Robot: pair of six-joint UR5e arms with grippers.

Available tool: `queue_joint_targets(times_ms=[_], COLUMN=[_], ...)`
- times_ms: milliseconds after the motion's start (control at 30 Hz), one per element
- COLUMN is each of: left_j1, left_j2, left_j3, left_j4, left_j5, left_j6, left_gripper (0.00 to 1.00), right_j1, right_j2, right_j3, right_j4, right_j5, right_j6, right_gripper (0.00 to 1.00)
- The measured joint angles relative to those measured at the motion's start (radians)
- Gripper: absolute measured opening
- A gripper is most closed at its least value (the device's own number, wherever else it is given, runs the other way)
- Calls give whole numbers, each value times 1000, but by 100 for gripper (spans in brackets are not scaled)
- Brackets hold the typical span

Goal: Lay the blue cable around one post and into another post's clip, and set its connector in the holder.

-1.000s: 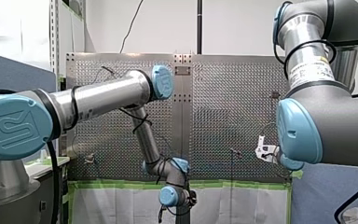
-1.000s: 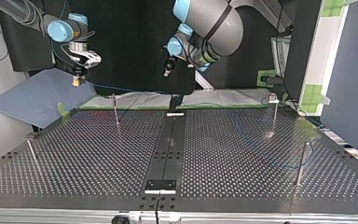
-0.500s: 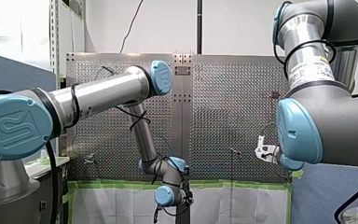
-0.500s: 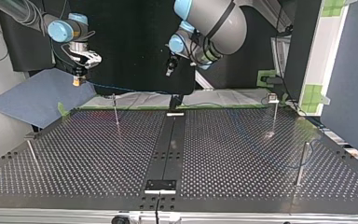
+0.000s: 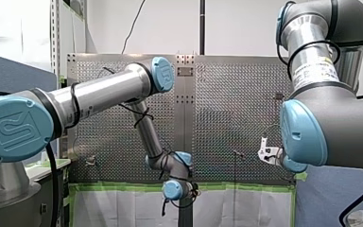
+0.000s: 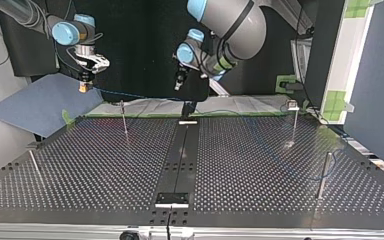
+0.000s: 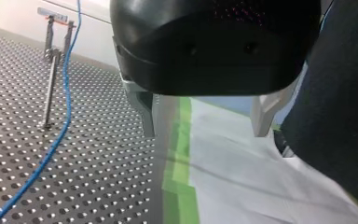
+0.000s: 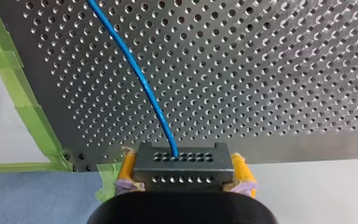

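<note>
Looking at the right wrist view, my right tool is clamped on the connector, a grey block with rows of little holes, squeezed between the yellow pads. The blue cable comes out of the middle of the block and curves away over the perforated table.

From the top view, that tool hangs off the table's far left corner, up in the air over a blue-grey mat. The cable leaves it and runs along the far edge toward the view's right. Past that it gets too thin for me to trace properly, though a bit of it shows beside the post at the near right.

My left tool is wide open with nothing in it, its metal fingers well apart. It sits above the table's far edge near the middle, over the green tape and a white sheet. Off to its side the cable lies on the table, right next to a thin clip post. Can't tell whether it's actually in the clip.

Two more posts stand on the table in the top view, one at the far left and one at the far right.
</note>
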Motion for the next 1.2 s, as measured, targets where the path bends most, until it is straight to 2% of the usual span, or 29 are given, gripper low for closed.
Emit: queue_joint_targets(times_ms=[200,600,967,1200], left_j1=[-2,-4,4,8], left_j2=[10,53,53,53], left_j3=[48,58,59,75], left_j4=[-33,-45,-17,-7], left_j5=[-10,-39,-61,-91], left_j6=[1,1,-11,-12], left_gripper=[100,100,100,100], right_j1=[0,-1,0,0], right_j2=[0,0,0,0], right_j3=[0,0,0,0], right_j4=[-4,-7,-1,-1], right_j5=[0,0,0,0], right_j6=[1,0,0,0], right_gripper=[0,0,0,0])
